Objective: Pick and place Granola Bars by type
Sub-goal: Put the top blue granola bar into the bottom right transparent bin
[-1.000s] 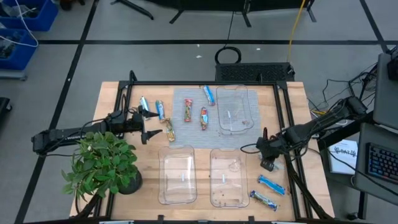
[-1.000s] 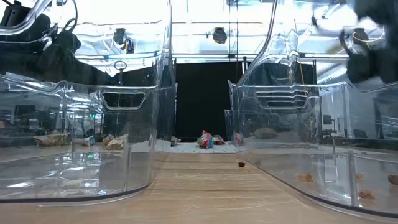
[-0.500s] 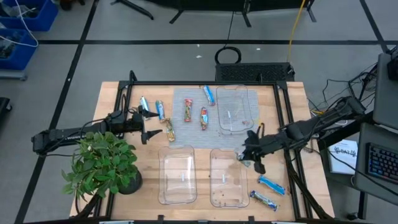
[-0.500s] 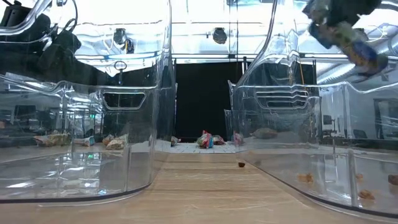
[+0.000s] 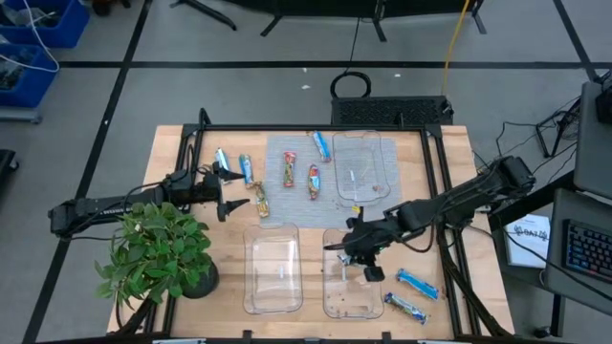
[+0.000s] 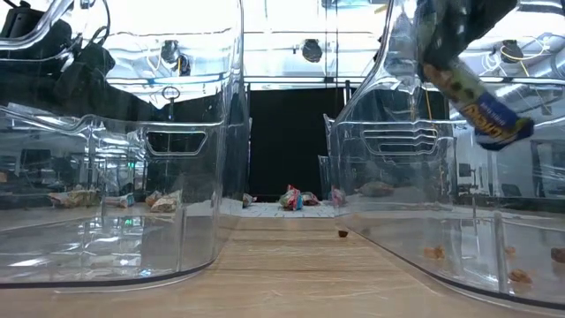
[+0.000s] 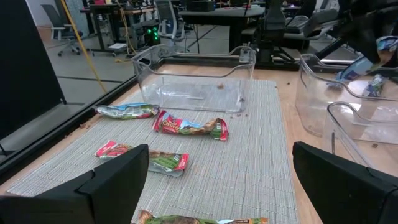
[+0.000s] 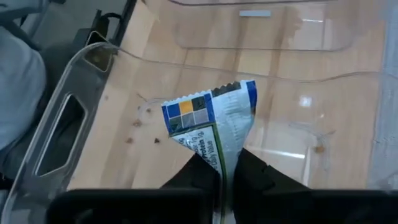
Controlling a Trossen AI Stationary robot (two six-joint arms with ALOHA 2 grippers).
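Observation:
My right gripper (image 5: 356, 256) is shut on a blue-and-white granola bar (image 8: 211, 121) above the near right clear tray (image 5: 330, 298). In the low view the bar (image 6: 477, 102) hangs tilted inside that tray's outline. Two more blue bars (image 5: 418, 284) (image 5: 406, 306) lie on the wood at the near right. Red bars (image 5: 289, 169) (image 5: 314, 182) and a blue one (image 5: 320, 145) lie on the grey mat (image 5: 287, 205). A few more bars (image 5: 246, 169) (image 5: 260, 199) lie left of it. My left gripper (image 5: 225, 191) waits open at the left, level, above the bars there. My right gripper pinches one end of the bar's wrapper (image 8: 219, 163) between its two fingers (image 8: 258, 177). The fingers slant down from the table's right side. The bar sticks out past the fingertips, tilted, with its free end (image 6: 503, 132) lowest, lifted clear above the tray floor.
A second clear tray (image 5: 273, 296) stands at the near middle and a third (image 5: 378, 158) at the far side on the mat. A potted plant (image 5: 158, 250) fills the near left corner. A black frame (image 5: 440, 182) runs along the table's edges.
My right gripper has gone from the table's right side toward the left and risen, with its wrist rolling. It has carried the blue bar over the near right tray. The bar now hangs tilted above the tray's inside.

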